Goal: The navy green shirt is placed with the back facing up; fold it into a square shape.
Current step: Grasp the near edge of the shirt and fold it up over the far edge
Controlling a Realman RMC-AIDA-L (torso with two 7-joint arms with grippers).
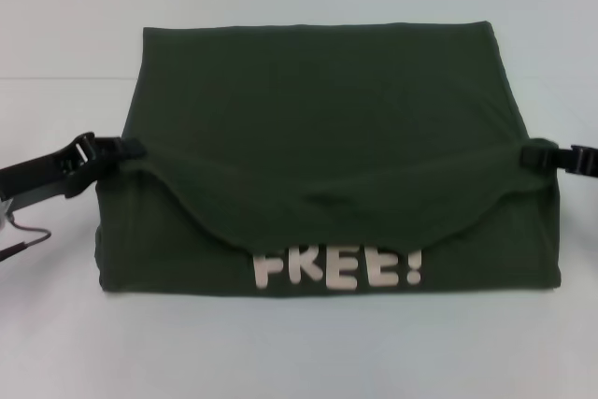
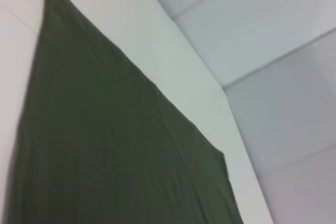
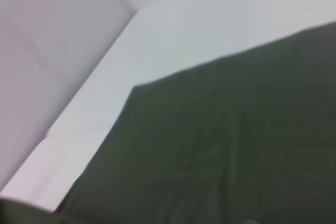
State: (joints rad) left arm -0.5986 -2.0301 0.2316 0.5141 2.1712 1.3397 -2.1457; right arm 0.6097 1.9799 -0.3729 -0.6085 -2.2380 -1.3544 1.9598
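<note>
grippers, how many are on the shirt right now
2: the left gripper at the navy green shirt's left edge, the right gripper at its right edge, both mid-height.

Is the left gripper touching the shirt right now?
Touching. In the head view the left gripper meets the left edge of the navy green shirt, with the raised fold sagging in a curve from its tip.
</note>
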